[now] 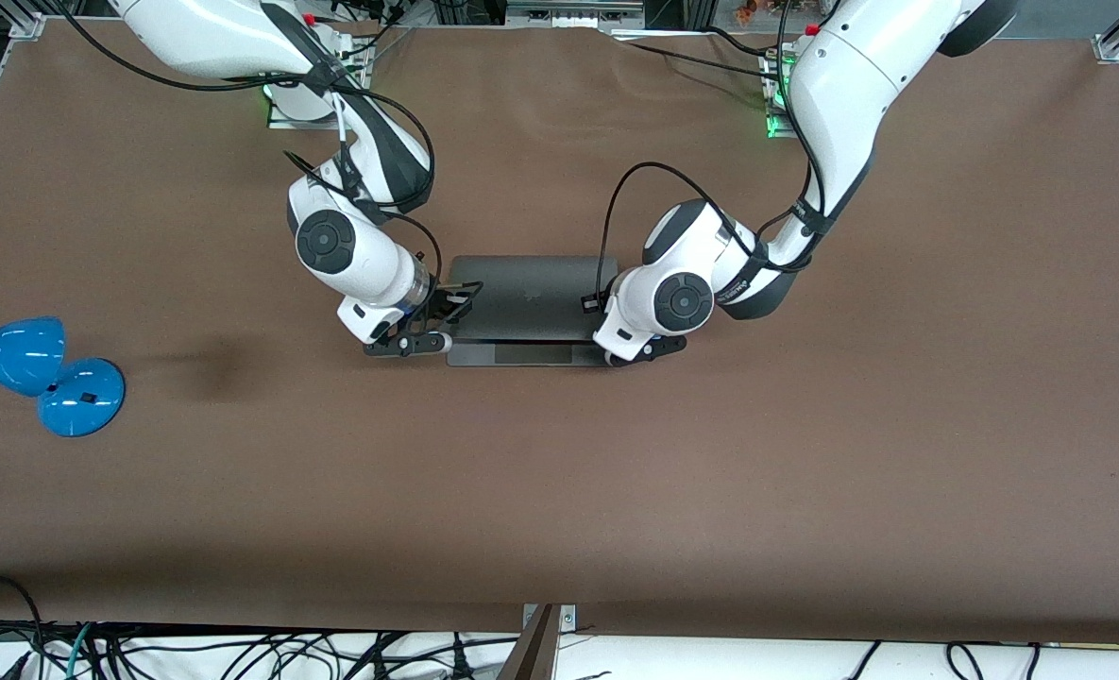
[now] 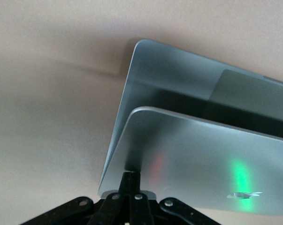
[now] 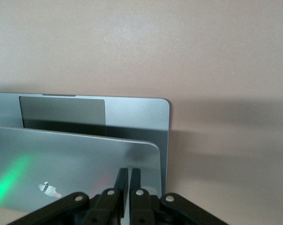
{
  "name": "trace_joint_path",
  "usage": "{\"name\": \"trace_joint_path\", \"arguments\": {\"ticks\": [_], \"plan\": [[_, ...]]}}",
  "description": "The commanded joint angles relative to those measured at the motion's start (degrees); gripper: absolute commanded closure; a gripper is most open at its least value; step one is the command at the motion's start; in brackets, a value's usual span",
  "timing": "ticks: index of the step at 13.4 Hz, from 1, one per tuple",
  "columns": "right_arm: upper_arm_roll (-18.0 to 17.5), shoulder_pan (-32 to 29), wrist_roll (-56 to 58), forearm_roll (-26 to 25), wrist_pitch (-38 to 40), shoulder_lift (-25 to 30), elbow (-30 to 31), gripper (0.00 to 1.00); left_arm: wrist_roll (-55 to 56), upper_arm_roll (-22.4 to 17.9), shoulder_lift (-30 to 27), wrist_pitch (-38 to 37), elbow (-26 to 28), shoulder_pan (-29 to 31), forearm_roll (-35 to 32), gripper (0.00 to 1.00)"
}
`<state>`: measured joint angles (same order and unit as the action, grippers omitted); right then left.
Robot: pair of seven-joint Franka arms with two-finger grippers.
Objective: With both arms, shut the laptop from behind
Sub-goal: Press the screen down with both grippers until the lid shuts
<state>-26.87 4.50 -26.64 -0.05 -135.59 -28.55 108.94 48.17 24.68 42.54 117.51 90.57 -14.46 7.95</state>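
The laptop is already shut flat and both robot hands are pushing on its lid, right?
Not quite. Both wrist views show the laptop only partly closed, its lid tilted above the base with a gap between. The left gripper and right gripper do press on the lid.

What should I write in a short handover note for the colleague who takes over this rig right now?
Left gripper: shut, fingertips pressing on the back of the laptop lid at the corner toward the left arm's end.
Right gripper: shut, pressing on the lid's corner toward the right arm's end.
Laptop: at the middle of the table, lid pushed partly down; a strip of palm rest with the trackpad still shows.
Done: both grippers placed on the lid, closing under way.
Left: push the lid fully shut, then pull both arms away.
Also there: a blue lamp at the right arm's end.
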Motion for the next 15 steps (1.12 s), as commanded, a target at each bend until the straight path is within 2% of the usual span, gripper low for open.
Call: {"name": "trace_joint_path", "arguments": {"ticks": [1,7,15], "plan": [[0.3,0.5,0.4,-2.8,-0.1,-2.0,-2.2,0.92,1.2,-1.3,1.8,0.3,-2.5,-1.8,-2.1,1.0],[0.7,0.5,0.4,-7.1,-0.2,-6.3,-5.7,0.92,1.2,-1.6,3.1,1.4,-3.1,-2.0,-2.1,1.0],[0.8,0.8,0.4,-9.1,-3.1,-9.3,-6.9,0.92,1.2,-3.9,3.5,1.7,-3.2,-3.9,-2.1,1.0]]}}
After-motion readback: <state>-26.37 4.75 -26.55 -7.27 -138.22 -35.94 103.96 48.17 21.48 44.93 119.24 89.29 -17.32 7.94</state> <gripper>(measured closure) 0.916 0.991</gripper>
